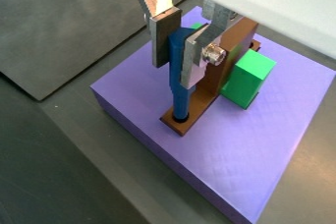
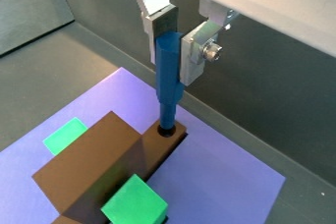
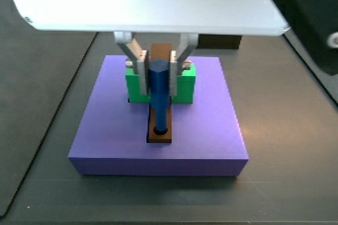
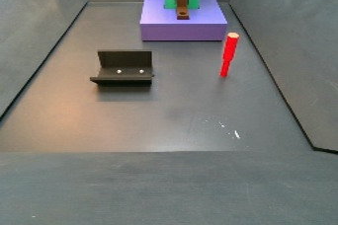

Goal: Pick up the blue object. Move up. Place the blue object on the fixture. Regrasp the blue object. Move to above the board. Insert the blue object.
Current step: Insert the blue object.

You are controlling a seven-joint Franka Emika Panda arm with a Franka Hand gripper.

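Observation:
The blue object (image 1: 176, 95) is a slim blue peg standing upright, its lower end in the round hole of the brown bar (image 2: 98, 164) on the lavender board (image 1: 237, 159). My gripper (image 1: 179, 69) is directly above the board, its two silver fingers shut on the peg's upper half. The gripper (image 2: 175, 56) and the peg (image 2: 168, 95) show the same in both wrist views. A side view shows the peg (image 3: 158, 101) upright between the fingers over the board (image 3: 158, 155). The fixture (image 4: 123, 68) stands bare on the floor, well away from the board (image 4: 165, 27).
Green blocks (image 3: 187, 83) flank the brown bar on the board, one (image 1: 247, 79) close beside the gripper. A red peg (image 4: 228, 54) stands upright on the dark floor in front of the board's right corner. Sloped dark walls surround the floor.

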